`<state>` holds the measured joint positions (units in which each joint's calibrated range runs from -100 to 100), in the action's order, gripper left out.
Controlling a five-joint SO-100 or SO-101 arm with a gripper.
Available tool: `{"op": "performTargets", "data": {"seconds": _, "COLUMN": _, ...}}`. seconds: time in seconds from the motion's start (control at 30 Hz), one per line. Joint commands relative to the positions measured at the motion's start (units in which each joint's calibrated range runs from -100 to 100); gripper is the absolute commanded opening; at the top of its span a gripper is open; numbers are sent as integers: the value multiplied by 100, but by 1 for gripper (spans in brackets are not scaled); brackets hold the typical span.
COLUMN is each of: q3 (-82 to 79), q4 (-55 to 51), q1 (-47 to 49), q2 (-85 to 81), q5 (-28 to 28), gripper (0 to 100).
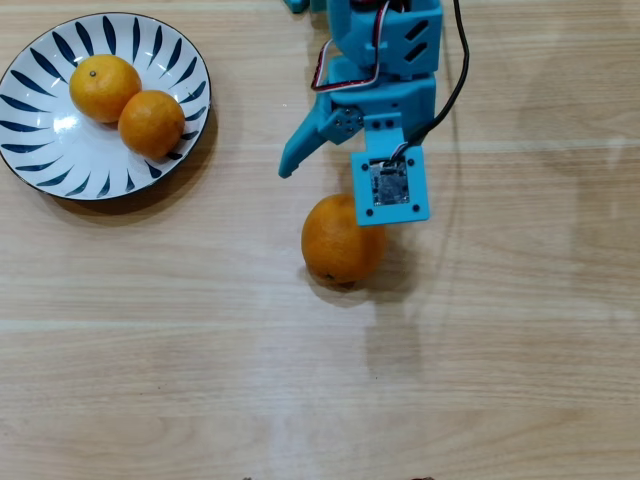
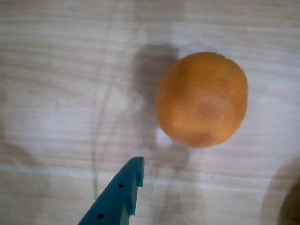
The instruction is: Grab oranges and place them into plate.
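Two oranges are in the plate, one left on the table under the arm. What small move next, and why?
Probably lower the hand around the loose orange. The hand looks open and holds nothing, with one finger short of the fruit in the wrist view. The plate already holds two.

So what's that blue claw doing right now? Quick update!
Claw open, empty, above the last orange. Two oranges already on the plate. Nothing in the way.
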<state>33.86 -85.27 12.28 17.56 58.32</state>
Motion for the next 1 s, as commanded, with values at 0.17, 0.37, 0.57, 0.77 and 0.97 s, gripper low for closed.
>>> {"op": "performTargets", "data": {"seconds": 0.17, "q3": 167, "q4": 375, "q1": 143, "q2": 518, "q5": 80, "gripper": 45}}
{"op": "performTargets", "data": {"seconds": 0.37, "q3": 167, "q4": 796, "q1": 118, "q2": 1059, "q5": 49, "gripper": 45}}
{"op": "performTargets", "data": {"seconds": 0.57, "q3": 167, "q4": 796, "q1": 38, "q2": 1498, "q5": 49, "gripper": 45}}
{"op": "performTargets", "data": {"seconds": 0.77, "q3": 421, "q4": 805, "q1": -83, "q2": 1955, "q5": -56, "gripper": 45}}
{"op": "performTargets", "data": {"seconds": 0.97, "q3": 1208, "q4": 796, "q1": -140, "q2": 2428, "q5": -71, "gripper": 45}}
